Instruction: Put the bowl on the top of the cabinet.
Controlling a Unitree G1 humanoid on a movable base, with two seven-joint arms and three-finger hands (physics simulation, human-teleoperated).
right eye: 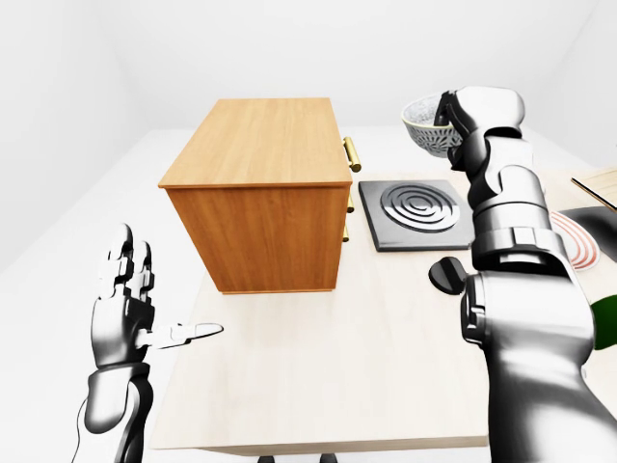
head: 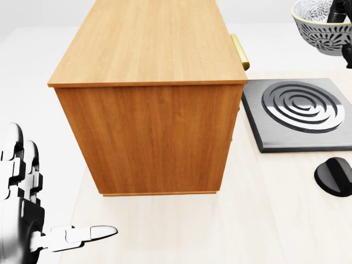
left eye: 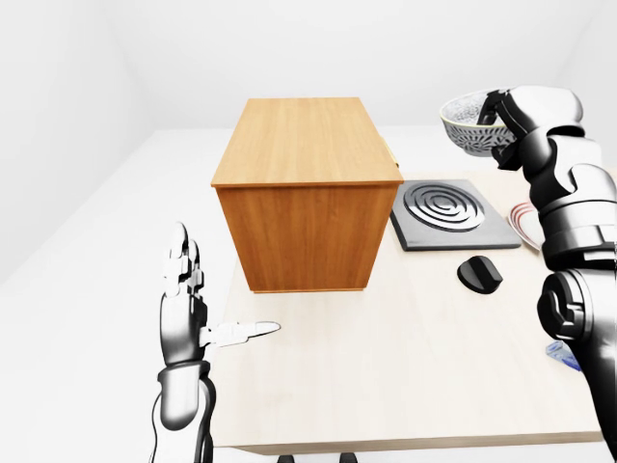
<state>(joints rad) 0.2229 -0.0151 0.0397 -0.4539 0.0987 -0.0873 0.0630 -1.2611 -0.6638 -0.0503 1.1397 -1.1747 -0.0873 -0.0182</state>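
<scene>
While my right hand [left eye: 521, 111] is up in the air w/ its fingers [head: 336, 12] clamped on the bowl [left eye: 468, 122], the bowl hangs high, well above the table [left eye: 386, 367]. In the left-eye view it sits up and to the right of the cabinet [left eye: 304, 193], roughly over the far side of the burner [left eye: 451, 214], not touching either. It's patterned black on white, w/ a pale rim, tilted a bit toward the cabinet. In the head view only part of it shows, at the top right corner, w/ dark fingers over its rim.

My left hand [left eye: 183, 299] is low at the left side of the left-eye view, fingers apart & pointing up, thumb [head: 82, 235] stuck out sideways over the table edge. It holds nothing & is well apart from the cabinet.

Cabinet = wooden box standing on the table, top flat & bare, a brass handle [head: 240, 51] on its right side in the head view. Burner is a dark square slab w/ ring coils, lying just beside the cabinet on the right. Near the burner's lower right corner lies a black knob [head: 333, 176] on the table. Further right in the left-eye view, partly behind my right arm, I see a plate [left eye: 522, 224] w/ red stripes. Can't tell what the small blue thing [left eye: 562, 353] at the right edge is.
</scene>
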